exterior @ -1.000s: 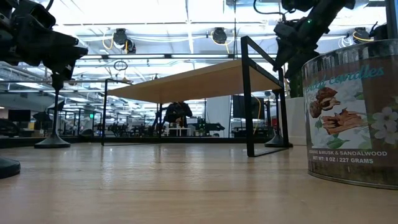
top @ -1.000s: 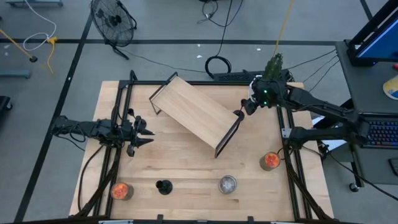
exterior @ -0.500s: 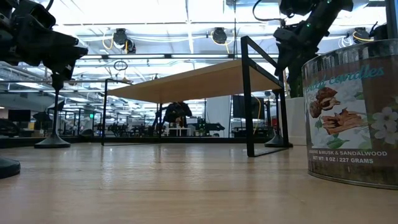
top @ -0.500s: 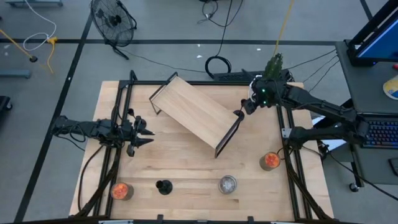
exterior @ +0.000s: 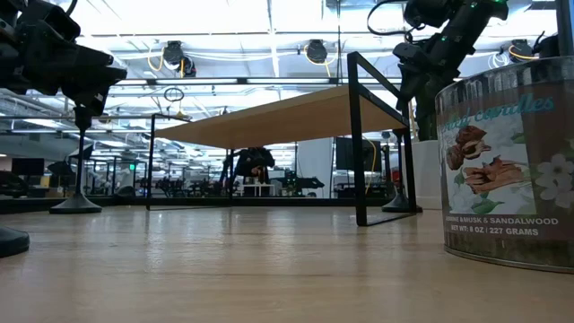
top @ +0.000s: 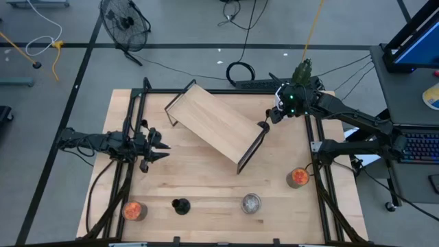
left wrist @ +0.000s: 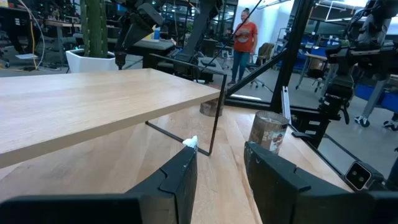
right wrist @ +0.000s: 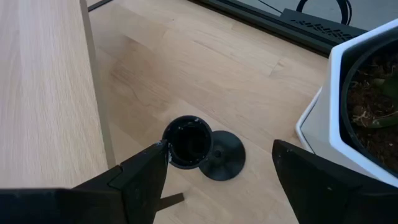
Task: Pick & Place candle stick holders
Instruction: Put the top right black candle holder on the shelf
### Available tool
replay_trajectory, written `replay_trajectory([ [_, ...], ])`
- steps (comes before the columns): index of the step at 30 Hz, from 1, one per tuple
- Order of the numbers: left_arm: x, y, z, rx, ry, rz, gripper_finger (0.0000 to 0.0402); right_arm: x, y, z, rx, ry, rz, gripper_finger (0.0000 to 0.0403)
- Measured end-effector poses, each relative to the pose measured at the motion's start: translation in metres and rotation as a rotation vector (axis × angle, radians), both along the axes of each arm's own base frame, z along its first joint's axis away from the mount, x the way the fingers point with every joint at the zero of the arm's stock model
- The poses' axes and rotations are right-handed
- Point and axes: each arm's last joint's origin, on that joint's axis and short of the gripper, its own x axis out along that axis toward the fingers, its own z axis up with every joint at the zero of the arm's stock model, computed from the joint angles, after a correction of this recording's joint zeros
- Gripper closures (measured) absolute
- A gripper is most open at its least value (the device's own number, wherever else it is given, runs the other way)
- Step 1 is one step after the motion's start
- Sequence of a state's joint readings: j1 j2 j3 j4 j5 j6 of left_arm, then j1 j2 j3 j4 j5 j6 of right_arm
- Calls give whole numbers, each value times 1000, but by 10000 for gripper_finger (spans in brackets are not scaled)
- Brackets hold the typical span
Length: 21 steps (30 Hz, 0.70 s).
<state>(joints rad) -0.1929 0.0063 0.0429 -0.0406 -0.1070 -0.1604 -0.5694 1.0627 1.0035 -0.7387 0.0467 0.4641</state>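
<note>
A black candle stick holder (right wrist: 189, 143) stands upright on its round base on the table, between the wooden shelf (top: 216, 123) and the white cactus pot (right wrist: 336, 124). My right gripper (right wrist: 219, 148) is open above it, one finger on either side; it also shows in the high view (top: 274, 115). My left gripper (top: 161, 147) is open and empty at the table's left. Along the near edge stand an orange cup (top: 134, 210), a black holder (top: 180, 205) and a silvery cup (top: 252, 203). A second orange cup (top: 298, 178) stands at the right.
The wooden shelf on its black frame stands slanted across the table's far middle, its right end close to my right gripper. The cactus pot (top: 302, 72) stands at the far right corner. Black frame rails run along the table's left and right sides. A person stands in the room beyond (left wrist: 239, 37).
My right gripper has shifted a little toward the table's far right, staying open over the black holder. The holder has not moved.
</note>
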Motion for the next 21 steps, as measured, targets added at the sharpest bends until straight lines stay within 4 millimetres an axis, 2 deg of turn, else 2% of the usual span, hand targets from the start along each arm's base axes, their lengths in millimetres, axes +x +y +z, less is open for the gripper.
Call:
replay_trajectory([
  [13,0,0,0,0,0,0,263,6,-3,-10,63,37,-1,125],
  [21,0,0,0,0,0,0,263,12,-7,-18,90,70,2,177],
])
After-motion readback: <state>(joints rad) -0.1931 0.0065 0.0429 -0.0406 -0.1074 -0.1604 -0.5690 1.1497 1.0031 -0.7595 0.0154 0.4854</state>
